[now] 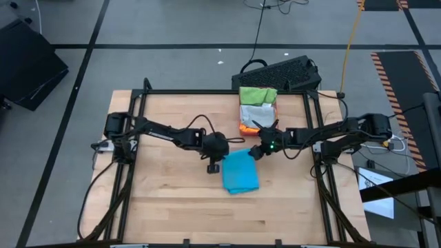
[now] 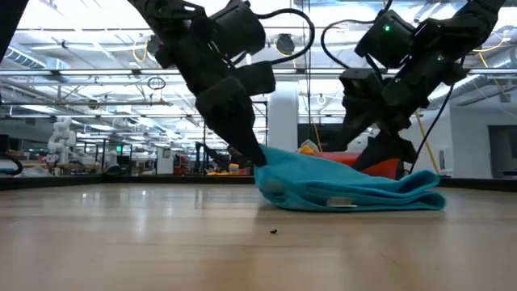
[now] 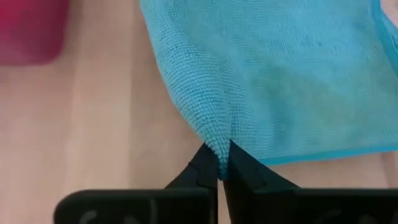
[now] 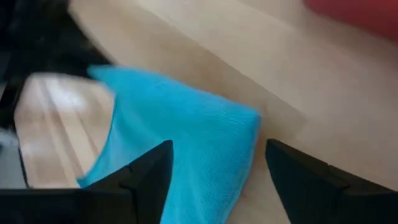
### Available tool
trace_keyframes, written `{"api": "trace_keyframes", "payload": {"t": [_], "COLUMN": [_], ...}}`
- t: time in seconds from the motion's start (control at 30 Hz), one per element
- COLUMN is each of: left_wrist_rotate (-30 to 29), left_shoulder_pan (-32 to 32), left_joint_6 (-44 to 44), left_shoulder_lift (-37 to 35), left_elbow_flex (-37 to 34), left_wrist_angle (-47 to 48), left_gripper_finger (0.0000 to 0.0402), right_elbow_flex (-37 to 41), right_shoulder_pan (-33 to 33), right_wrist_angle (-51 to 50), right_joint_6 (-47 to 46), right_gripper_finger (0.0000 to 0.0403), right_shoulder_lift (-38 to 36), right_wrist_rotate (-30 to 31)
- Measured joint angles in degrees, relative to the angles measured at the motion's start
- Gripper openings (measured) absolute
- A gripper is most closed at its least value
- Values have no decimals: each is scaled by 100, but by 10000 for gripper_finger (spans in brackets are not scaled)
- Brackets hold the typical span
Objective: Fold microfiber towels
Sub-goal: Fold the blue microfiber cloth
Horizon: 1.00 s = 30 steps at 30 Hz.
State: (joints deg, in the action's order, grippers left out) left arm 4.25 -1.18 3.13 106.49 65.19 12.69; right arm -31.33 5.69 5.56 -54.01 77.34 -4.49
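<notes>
Left end effector [image 3: 217,167] grasping blue towel [image 1: 240,172] on wooden table [image 1: 172,200]; right end effector [image 4: 217,180] released

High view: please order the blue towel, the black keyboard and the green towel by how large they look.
1. black keyboard
2. blue towel, nearly as large
3. green towel, partly hidden in its stack

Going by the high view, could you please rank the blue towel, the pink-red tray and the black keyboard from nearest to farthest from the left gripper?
From the left gripper:
1. Blue towel, pinched in its jaws.
2. Pink-red tray, at the table's far edge.
3. Black keyboard, on the floor beyond the table.
</notes>
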Motion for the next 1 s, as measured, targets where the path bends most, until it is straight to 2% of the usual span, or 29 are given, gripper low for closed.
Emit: {"api": "trace_keyframes", "payload": {"t": [0.17,0.37,0.5,0.87,1.0], "left_wrist_rotate": [-309,-611,-1138,-1932,-2035], "left_shoulder_pan": [139,422,664,1008,1117], "left_joint_6": [298,564,925,1538,1774], "left_shoulder_lift": [-47,-45,-45,-45,-45], "left_elbow_flex": [0,75,242,485,485], "left_wrist_angle": [97,279,266,430,439], "left_gripper_finger": [16,7,11,6,8], "right_elbow_flex": [-2,-2,-2,-2,-2], "right_shoulder_pan": [-9,-13,28,268,403], "right_wrist_angle": [198,435,742,777,789], "right_joint_6": [1601,3030,3624,4791,5194], "right_gripper_finger": [284,288,283,281,281], "right_shoulder_lift": [-37,-37,-33,-9,55], "right_wrist_rotate": [0,-5,-210,-345,-850]}}
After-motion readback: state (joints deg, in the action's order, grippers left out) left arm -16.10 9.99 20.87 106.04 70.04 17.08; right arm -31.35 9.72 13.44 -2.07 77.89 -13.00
